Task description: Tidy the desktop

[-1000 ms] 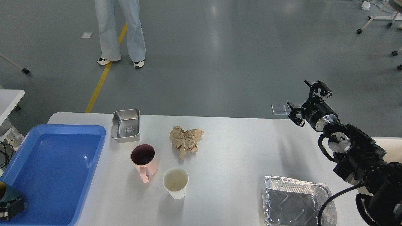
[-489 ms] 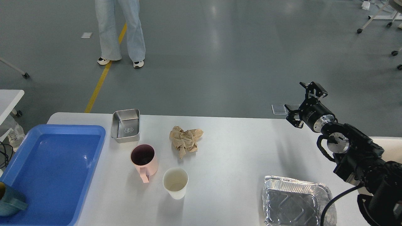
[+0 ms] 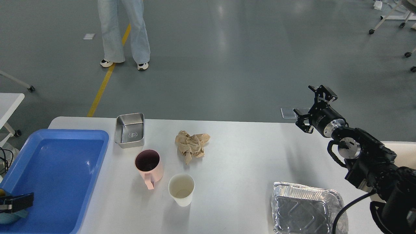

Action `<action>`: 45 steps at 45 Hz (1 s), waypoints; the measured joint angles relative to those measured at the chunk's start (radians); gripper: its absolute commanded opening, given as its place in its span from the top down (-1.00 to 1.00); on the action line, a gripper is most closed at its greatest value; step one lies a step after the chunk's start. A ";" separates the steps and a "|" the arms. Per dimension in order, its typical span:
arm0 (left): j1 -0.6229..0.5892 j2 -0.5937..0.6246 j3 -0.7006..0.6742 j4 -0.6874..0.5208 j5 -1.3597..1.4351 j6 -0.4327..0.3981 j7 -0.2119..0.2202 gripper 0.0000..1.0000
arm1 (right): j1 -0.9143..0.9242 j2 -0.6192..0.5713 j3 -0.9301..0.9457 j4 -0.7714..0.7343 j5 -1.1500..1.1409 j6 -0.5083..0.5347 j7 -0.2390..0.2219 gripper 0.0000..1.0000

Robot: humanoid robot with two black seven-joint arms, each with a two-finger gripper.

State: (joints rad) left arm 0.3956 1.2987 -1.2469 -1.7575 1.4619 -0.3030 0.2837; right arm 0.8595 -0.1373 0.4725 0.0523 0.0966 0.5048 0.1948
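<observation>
Right gripper (image 3: 311, 105) hovers past the far right corner of the desktop (image 3: 247, 156), fingers spread, nothing between them; at the lower left edge only a dark bit of the left gripper (image 3: 14, 201) shows over the tray (image 3: 65, 136), grip impossible to read; the desktop fills the foreground, carrying tin (image 3: 130, 130), mug (image 3: 149, 165), cup (image 3: 181, 189), paper wad (image 3: 191, 144) and foil pan (image 3: 307, 211).
</observation>
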 measured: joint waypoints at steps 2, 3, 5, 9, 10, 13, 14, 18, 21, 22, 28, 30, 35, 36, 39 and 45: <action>0.000 -0.008 -0.012 0.001 -0.009 0.005 0.003 -0.95 | 0.000 0.000 0.000 0.000 0.000 0.000 0.000 -1.00; 0.000 -0.011 -0.015 0.001 -0.011 0.007 0.003 -0.95 | -0.001 0.000 0.000 0.000 0.000 0.000 0.000 -1.00; 0.000 -0.015 -0.022 0.001 -0.013 0.011 0.001 -0.95 | -0.003 0.000 0.000 0.000 0.000 0.000 0.000 -1.00; 0.000 -0.013 -0.027 0.001 -0.014 0.008 -0.009 -0.95 | -0.006 -0.001 0.000 0.000 0.000 0.000 0.000 -1.00; 0.000 -0.011 -0.026 0.001 -0.014 0.006 -0.010 -0.95 | -0.006 -0.001 0.000 0.000 0.000 0.000 0.000 -1.00; 0.001 -0.006 -0.018 0.000 -0.014 -0.003 -0.016 -0.95 | -0.006 0.001 0.000 0.000 0.000 0.000 0.001 -1.00; 0.002 -0.005 -0.015 0.000 -0.014 -0.009 -0.018 -0.95 | -0.006 0.001 0.000 0.000 0.000 0.000 0.001 -1.00; 0.006 -0.003 -0.008 -0.001 -0.013 -0.030 -0.024 -0.95 | -0.006 0.002 0.000 0.000 0.000 0.000 0.001 -1.00; 0.008 -0.001 0.006 0.000 -0.007 -0.043 -0.027 -0.95 | -0.004 0.002 0.000 0.000 0.000 0.000 0.001 -1.00; 0.008 -0.001 0.015 0.000 -0.002 -0.046 -0.027 -0.95 | -0.004 0.002 0.000 0.000 0.000 0.000 0.001 -1.00; 0.002 -0.019 0.037 0.006 0.021 -0.050 -0.020 -0.95 | -0.003 0.006 0.000 0.000 0.000 0.000 0.001 -1.00; 0.002 -0.032 0.038 0.006 0.028 -0.050 -0.013 -0.95 | -0.003 0.010 0.000 0.000 0.000 0.000 0.001 -1.00; 0.001 -0.053 0.021 0.002 0.038 -0.043 0.006 -0.95 | -0.003 0.020 0.000 0.000 0.001 0.000 0.001 -1.00; 0.000 -0.054 0.012 0.002 0.038 -0.041 0.009 -0.95 | -0.003 0.021 0.000 0.000 0.001 0.000 0.001 -1.00; 0.000 -0.057 -0.020 0.004 0.036 -0.039 0.012 -0.95 | -0.002 0.023 0.000 0.000 0.001 0.000 0.001 -1.00; 0.000 -0.065 -0.057 0.006 0.030 -0.045 0.004 -0.95 | 0.002 0.023 0.000 0.000 0.000 0.000 0.001 -1.00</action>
State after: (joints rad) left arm 0.3956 1.2340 -1.3036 -1.7520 1.4918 -0.3482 0.2876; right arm 0.8614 -0.1146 0.4724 0.0525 0.0970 0.5043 0.1961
